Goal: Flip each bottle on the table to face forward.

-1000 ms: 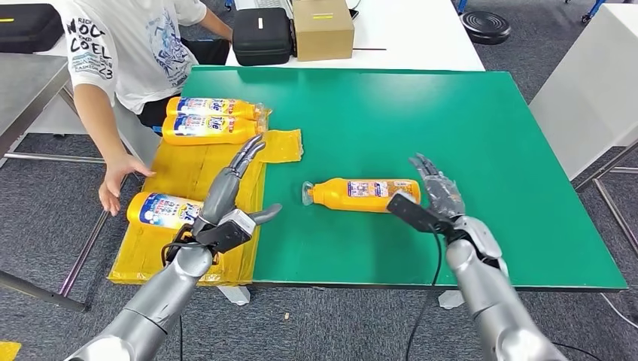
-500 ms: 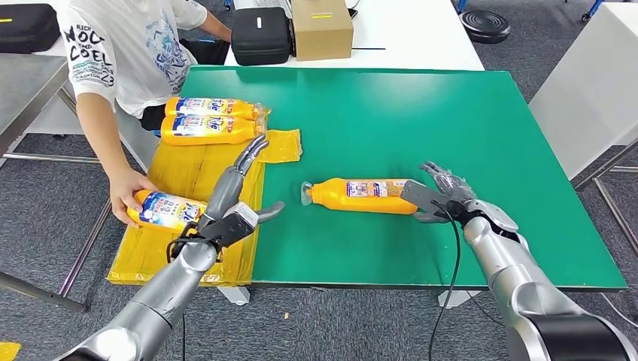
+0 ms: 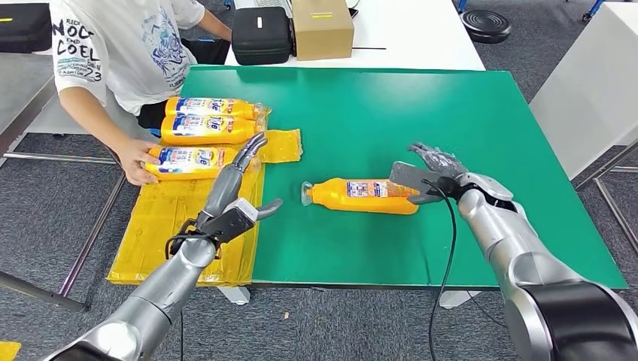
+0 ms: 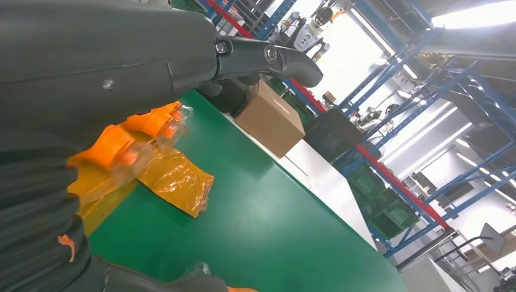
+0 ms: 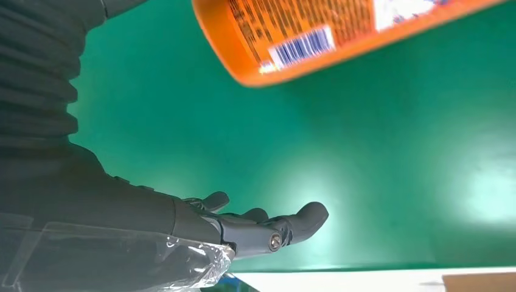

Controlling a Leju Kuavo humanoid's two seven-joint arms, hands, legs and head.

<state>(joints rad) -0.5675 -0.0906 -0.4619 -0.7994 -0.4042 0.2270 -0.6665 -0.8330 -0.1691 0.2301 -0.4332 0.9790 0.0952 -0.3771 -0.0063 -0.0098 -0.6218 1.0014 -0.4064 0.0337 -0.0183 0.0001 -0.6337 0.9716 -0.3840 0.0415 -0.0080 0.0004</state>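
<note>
On the green bench (image 3: 451,113) the orange bottle (image 3: 361,195) lies on its side, and the right hand (image 3: 425,174) has moved up to its bottom end, fingers apart, holding nothing. The left hand (image 3: 239,197) stays open over the yellow sheet (image 3: 173,226), and a person has slid another bottle (image 3: 192,160) up by the other two, so I think the flip comes next

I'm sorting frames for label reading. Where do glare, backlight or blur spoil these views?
Head view: even light, sharp; the lone bottle on the green table has a legible label. Left wrist view: bright windows behind the shelving wash out the background, and the left hand is dark and soft. Right wrist view: pale glare patches on the table, the bottle's barcode slightly blurred, the right hand in shadow.
</note>
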